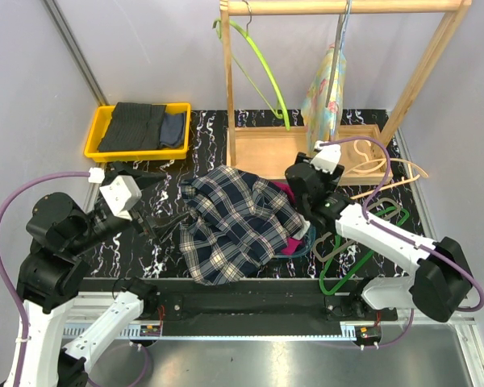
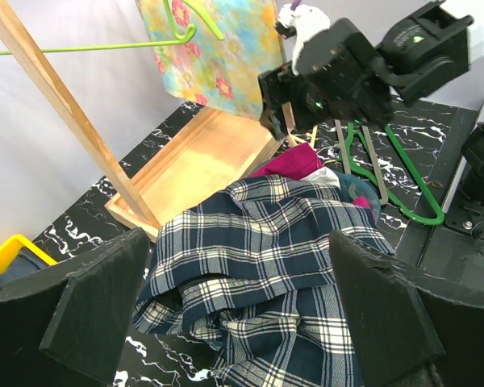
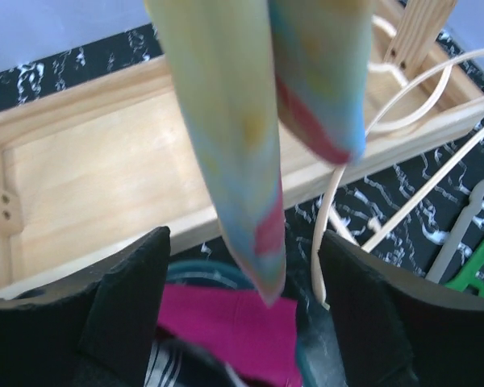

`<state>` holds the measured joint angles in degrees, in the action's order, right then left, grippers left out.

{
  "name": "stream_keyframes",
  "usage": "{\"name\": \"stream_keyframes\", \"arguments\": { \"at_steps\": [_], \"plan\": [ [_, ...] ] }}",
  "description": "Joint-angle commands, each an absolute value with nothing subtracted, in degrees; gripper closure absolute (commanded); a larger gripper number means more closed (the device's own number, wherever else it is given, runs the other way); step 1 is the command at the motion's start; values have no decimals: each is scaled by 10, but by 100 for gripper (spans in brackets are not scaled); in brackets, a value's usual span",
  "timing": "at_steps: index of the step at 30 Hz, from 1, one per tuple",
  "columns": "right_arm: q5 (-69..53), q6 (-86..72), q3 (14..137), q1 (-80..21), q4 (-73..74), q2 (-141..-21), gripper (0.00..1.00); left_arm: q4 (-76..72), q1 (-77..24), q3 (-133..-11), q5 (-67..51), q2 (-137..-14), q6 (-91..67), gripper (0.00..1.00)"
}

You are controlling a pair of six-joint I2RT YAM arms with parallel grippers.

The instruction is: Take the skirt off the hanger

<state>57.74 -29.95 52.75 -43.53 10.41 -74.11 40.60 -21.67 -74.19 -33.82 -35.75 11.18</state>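
A floral skirt hangs on a grey hanger from the wooden rack's rail; it also shows in the left wrist view. My right gripper is open just in front of the rack's base. In the right wrist view the floral skirt's lower edge hangs between the open fingers, which do not grip it. My left gripper is open and empty at the left edge of a plaid skirt crumpled on the table, seen between its fingers.
A magenta cloth lies under the plaid skirt. A green hanger hangs on the rack, whose wooden tray base stands behind. Loose green and wooden hangers lie at the right. A yellow bin of dark clothes sits back left.
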Motion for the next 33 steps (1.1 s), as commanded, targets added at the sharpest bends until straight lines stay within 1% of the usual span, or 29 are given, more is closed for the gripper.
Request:
{"name": "stream_keyframes", "arguments": {
  "at_steps": [1,3,4,5,7,11,13,15,16,18,19,22,26,30,33],
  "plan": [
    [564,-237,519,-405,-19,-750,28,385,-214,-737,-327,-358,121,1],
    [549,-229,518,-403,-34,-752,66,384,-214,-737,-323,-358,123,1],
    [548,-230,517,-402,-35,-753,82,385,-214,-737,-323,-358,123,1],
    [541,-233,516,-403,-33,-751,100,384,-214,-740,-322,-359,123,1],
    [530,-243,512,-403,-18,-742,100,386,-214,-744,-321,-359,123,1],
    [487,-305,491,-408,80,-694,100,389,-214,-752,-319,-362,125,1],
    [472,-345,464,-420,112,-641,100,389,-214,-757,-321,-363,124,1],
    [454,-378,447,-446,180,-585,100,388,-214,-759,-324,-365,121,1],
    [446,-414,446,-455,236,-570,100,388,-214,-761,-326,-366,120,1],
    [429,-457,455,-488,299,-538,100,386,-214,-763,-332,-369,117,1],
    [425,-497,459,-502,355,-530,100,385,-214,-766,-332,-373,116,1],
    [387,-549,478,-538,433,-510,100,381,-214,-776,-337,-378,112,1],
    [349,-578,490,-584,482,-497,100,381,-214,-787,-339,-382,105,1],
    [353,-596,522,-645,524,-504,100,382,-214,-797,-340,-383,98,1],
    [373,-627,542,-712,557,-518,100,383,-212,-802,-341,-385,95,1]
  ]
}}
